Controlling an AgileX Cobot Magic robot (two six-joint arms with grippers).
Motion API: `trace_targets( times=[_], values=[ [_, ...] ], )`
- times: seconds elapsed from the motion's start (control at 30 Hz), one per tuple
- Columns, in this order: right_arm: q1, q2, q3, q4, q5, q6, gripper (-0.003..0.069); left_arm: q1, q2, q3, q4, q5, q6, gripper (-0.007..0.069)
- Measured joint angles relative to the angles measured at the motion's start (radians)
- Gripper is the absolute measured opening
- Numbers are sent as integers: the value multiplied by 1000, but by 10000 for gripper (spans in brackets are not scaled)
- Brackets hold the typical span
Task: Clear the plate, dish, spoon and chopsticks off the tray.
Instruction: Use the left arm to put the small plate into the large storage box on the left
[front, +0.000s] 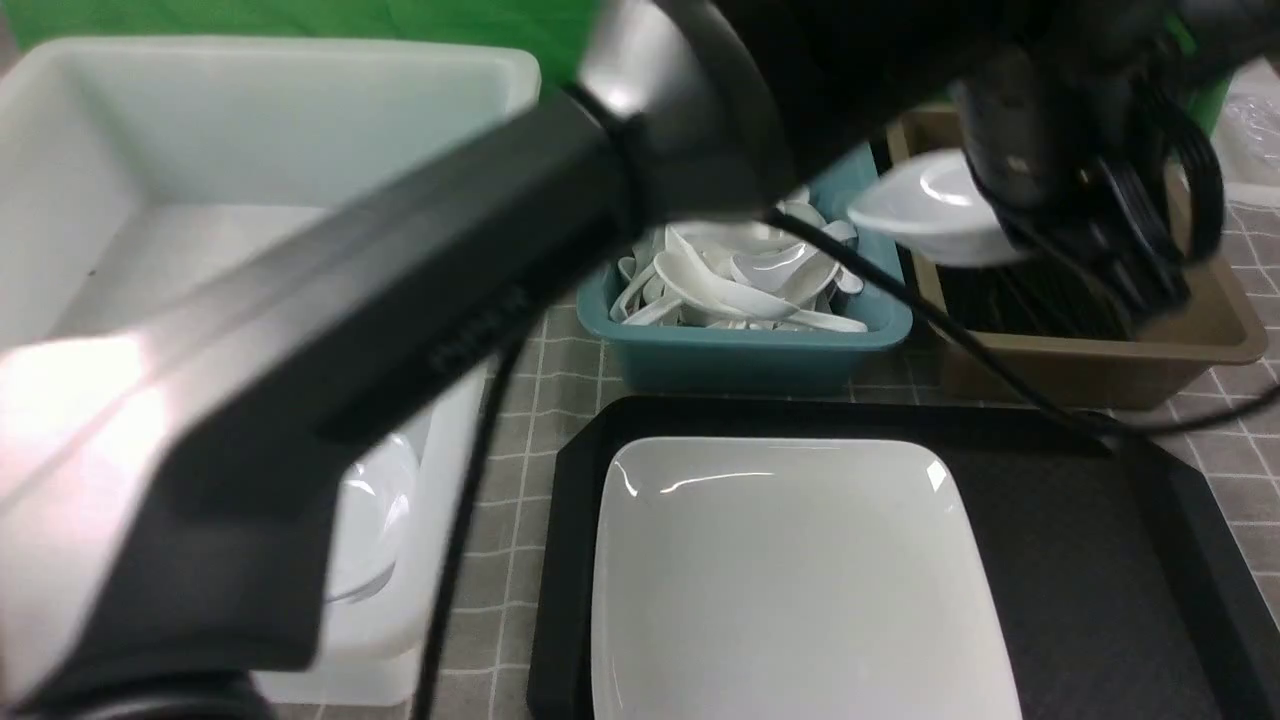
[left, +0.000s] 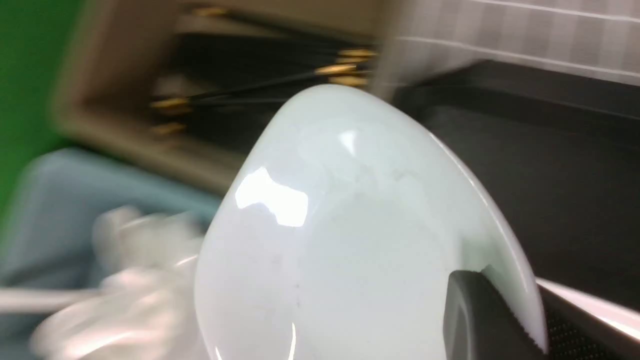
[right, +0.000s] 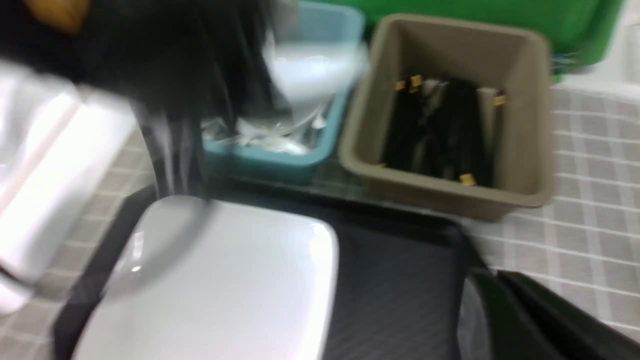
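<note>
The dish (front: 930, 205) is up in the air, pinched by its rim in the left gripper (front: 1000, 190), jaws clamped on it, one finger (left: 480, 320) showing against the inner wall. It hangs tilted above the gap between the teal bin (front: 750, 355) of spoons (front: 740, 280) and the brown bin (front: 1100, 370) of gold-banded chopsticks (right: 440, 130). The wrist picture is smeared, so how deep that bite goes I can't say. That's the worry: a thin rim hold on glossy ware could slip on a quick swing, and it would land in the wrong bin. The plate (front: 790, 580) sits flat on the tray (front: 1100, 580), left side. The tray's right half is bare. The right gripper (right: 525, 320) is closed on nothing, held high. The left arm's own cable (front: 960, 345) hangs in front of the bins and could snag. The white tub (front: 250, 130) stands far left, a long carry over the bin edges and the plate.
</note>
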Motion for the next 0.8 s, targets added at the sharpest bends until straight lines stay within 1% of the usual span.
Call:
trace_targets(
  times=[0.1,0.13,0.2,0.27,0.4,0.53,0.57,0.67,0.7,0.73,0.77,0.8],
  values=[
    [0,37,0,40,-12,-6,29,39,-53,0,25,0,-28,26],
    [0,71,0,66,-16,-21,29,70,-88,0,24,1,-75,26],
    [0,126,-1,100,-17,-43,29,109,-137,12,4,2,-113,26],
    [0,188,-1,154,-17,-93,29,158,-197,54,-19,2,-130,26],
    [0,281,-1,251,-38,-174,29,240,-356,268,-25,3,-144,26],
    [0,343,-28,380,-89,-263,27,328,-511,565,-26,4,-145,26],
    [0,354,-38,408,-96,-284,27,342,-532,608,-28,5,-146,26],
    [0,403,-78,500,-106,-356,27,437,-638,834,-59,7,-146,26],
    [0,405,-80,505,-106,-360,27,449,-644,834,-61,7,-146,26],
    [0,431,-95,537,-108,-375,27,496,-682,938,-76,7,-146,26],
    [0,438,-97,541,-110,-375,27,496,-686,949,-76,7,-146,26],
    [0,455,-101,560,-118,-380,27,523,-702,1001,-80,2,-146,26]
  ],
)
